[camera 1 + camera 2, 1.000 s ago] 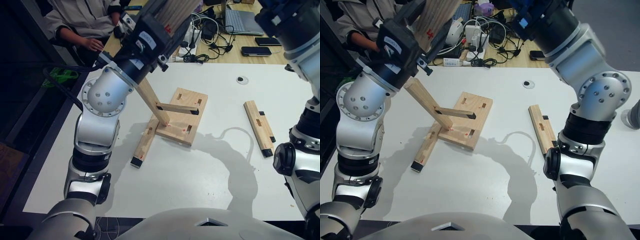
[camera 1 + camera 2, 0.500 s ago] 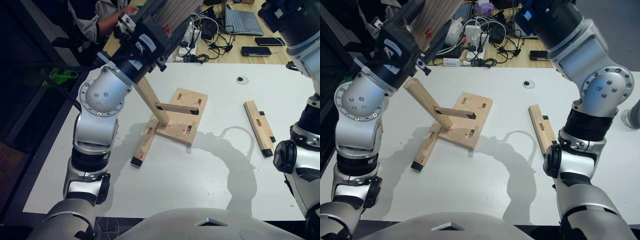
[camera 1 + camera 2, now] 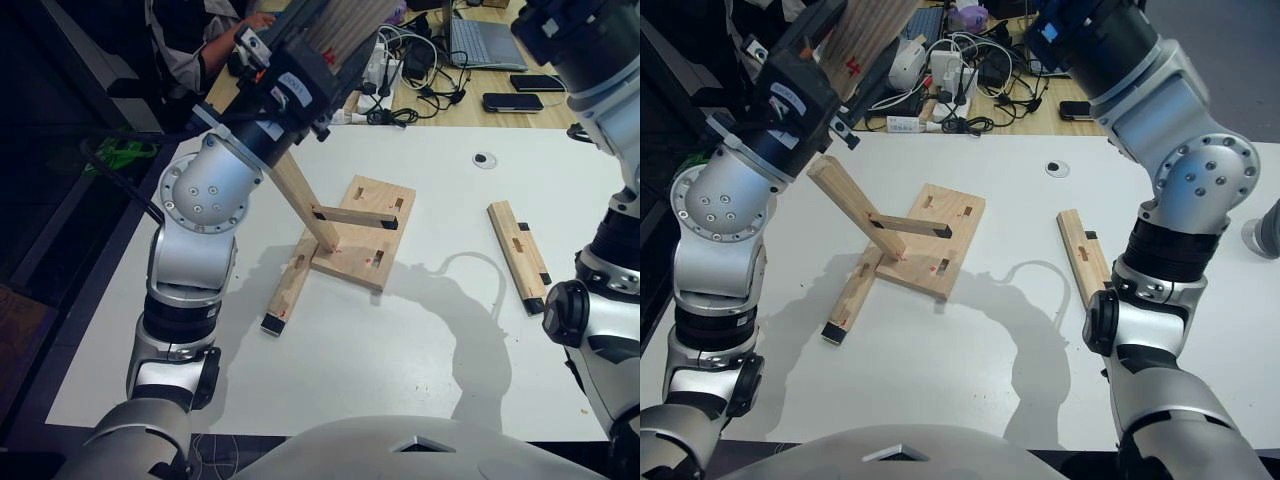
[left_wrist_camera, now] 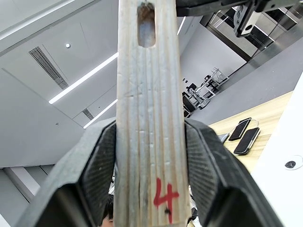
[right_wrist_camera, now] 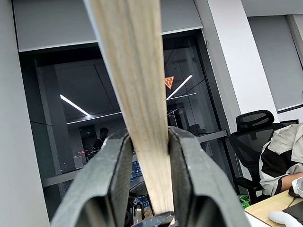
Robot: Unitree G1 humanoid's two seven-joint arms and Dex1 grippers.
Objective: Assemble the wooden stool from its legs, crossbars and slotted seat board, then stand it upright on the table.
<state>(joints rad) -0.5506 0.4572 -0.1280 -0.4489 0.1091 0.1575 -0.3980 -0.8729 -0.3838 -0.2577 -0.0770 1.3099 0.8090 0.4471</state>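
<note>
Stool parts are spread over the white table, and we start in the middle with the slotted seat board, lying flat side up. One leg is planted in the board's near left corner and leans up and away to the left. A crossbar runs from that leg across above the board. A second leg lies on the table at the board's left edge, its far end reaching in under that edge. A third leg lies flat well apart on the right side.

Up high now: the left end effector is raised above the table's far left side. Its fingers are clamped on both faces of a slotted wooden piece with a red mark. The right end effector is up high as well, and we see its fingers closed tight on a thin wooden strip, held edge-on.
</note>
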